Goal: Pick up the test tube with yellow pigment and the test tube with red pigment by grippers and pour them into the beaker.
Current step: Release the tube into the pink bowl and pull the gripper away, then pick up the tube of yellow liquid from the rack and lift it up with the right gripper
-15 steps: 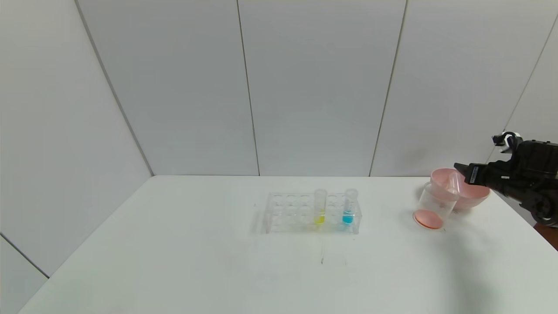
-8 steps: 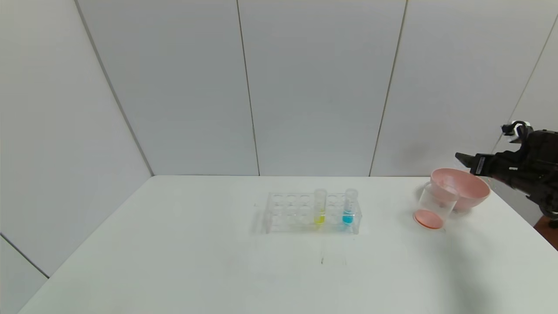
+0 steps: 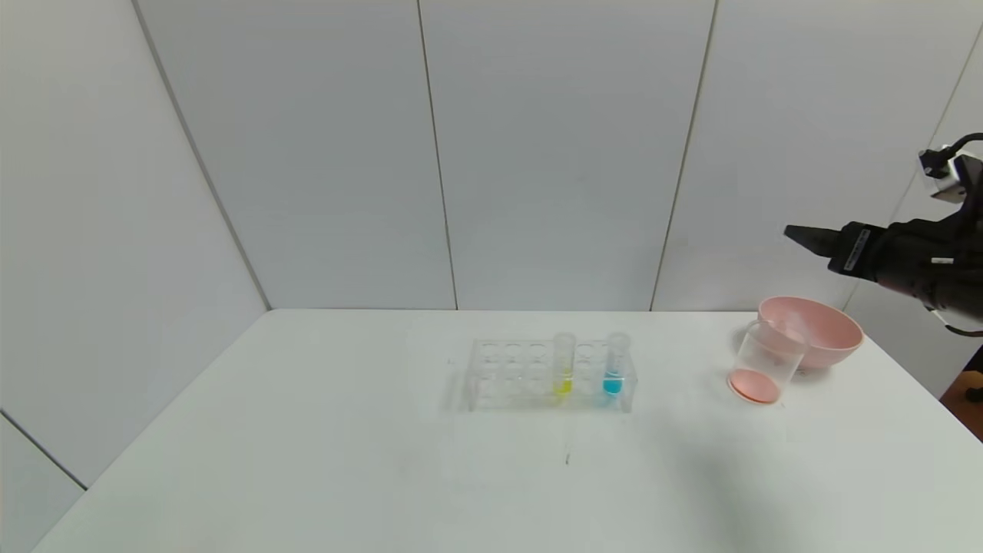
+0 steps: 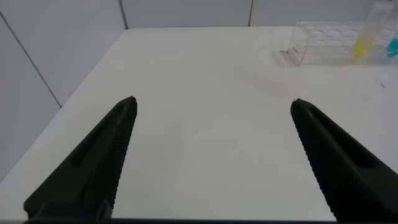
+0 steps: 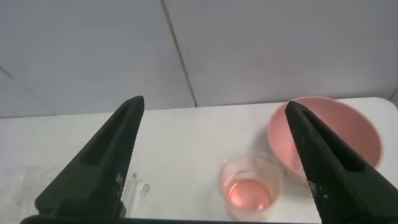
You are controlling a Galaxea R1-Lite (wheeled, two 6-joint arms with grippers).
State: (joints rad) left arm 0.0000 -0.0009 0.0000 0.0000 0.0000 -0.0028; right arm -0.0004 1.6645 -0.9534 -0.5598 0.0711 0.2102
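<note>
A: Where is the right gripper [image 3: 802, 235]?

B: Up in the air at the right side of the scene, above the pink bowl [image 3: 822, 326] and the beaker [image 3: 764, 362]. Its fingers are spread wide with nothing between them; its own wrist view shows the two black fingers far apart, framing the beaker [image 5: 252, 190] and the bowl [image 5: 329, 137] below.

A: What is in the beaker?

B: A shallow layer of red-orange liquid at the bottom. It stands on the tabletop [image 3: 384, 461], just beside the bowl, under and slightly ahead of the right gripper's fingertips.

A: And the test tube with red pigment?

B: I cannot see it as a separate tube anywhere in these views.

A: The test tube with yellow pigment [image 3: 564, 365]?

B: Upright in the clear rack [image 3: 522, 376], well away from the right gripper, off to its left across the tabletop. A tube with blue liquid [image 3: 615, 365] stands in the same rack, a little nearer that gripper.

A: What about the left gripper [image 4: 211, 109]?

B: It shows only in its own wrist view, fingers wide apart and empty above bare tabletop. The rack [image 4: 323, 43] and the yellow tube [image 4: 367, 34] lie well ahead of it.
</note>
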